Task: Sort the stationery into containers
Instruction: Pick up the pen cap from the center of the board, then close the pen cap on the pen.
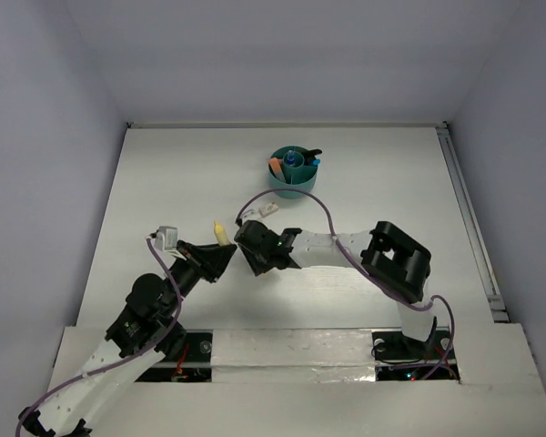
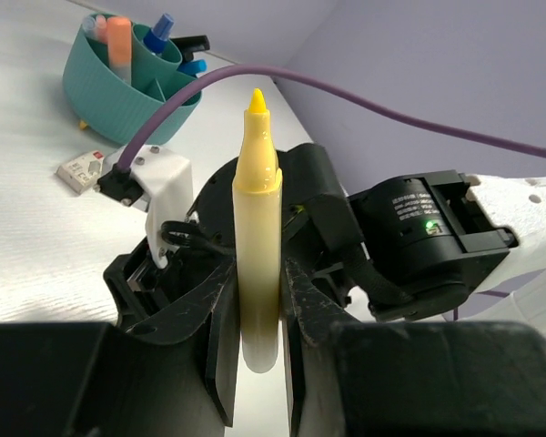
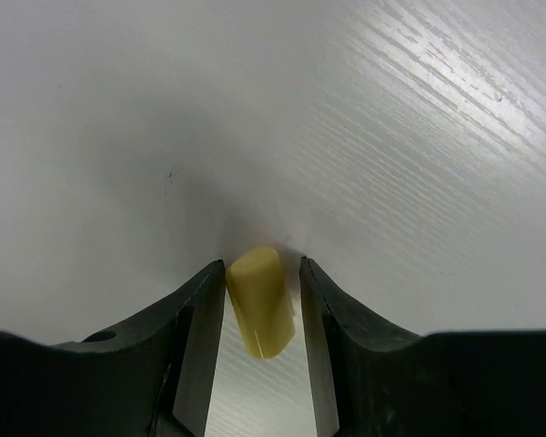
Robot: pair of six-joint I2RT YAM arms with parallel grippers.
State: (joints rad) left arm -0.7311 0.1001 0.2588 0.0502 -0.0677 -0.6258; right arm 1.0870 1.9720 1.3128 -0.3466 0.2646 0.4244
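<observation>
Left gripper (image 2: 257,282): closed on a yellow marker (image 2: 257,218), clamped at the lower barrel. The marker stands roughly upright between the jaws in the left wrist view, with its bare pointed tip facing away from the wrist.

Right gripper (image 3: 262,273): closed around a short yellow cap (image 3: 261,302), held off the tabletop (image 1: 364,182). The cap sits against the left jaw; contact on the right jaw looks close but is not fully clear.

The two grippers face each other near the middle of the tabletop, close together, with the marker tip pointing past the right gripper's body.

A purple cable (image 2: 346,96) arcs over the right gripper.

A small white eraser (image 2: 80,170) lies flat on the tabletop between the grippers and the teal organizer (image 2: 100,91).

The organizer stands upright farther back on the tabletop, well apart from both grippers. It holds an orange pen (image 2: 118,41), a blue pen (image 2: 161,27) and a black pen (image 2: 191,43). Which cells they occupy cannot be told.
</observation>
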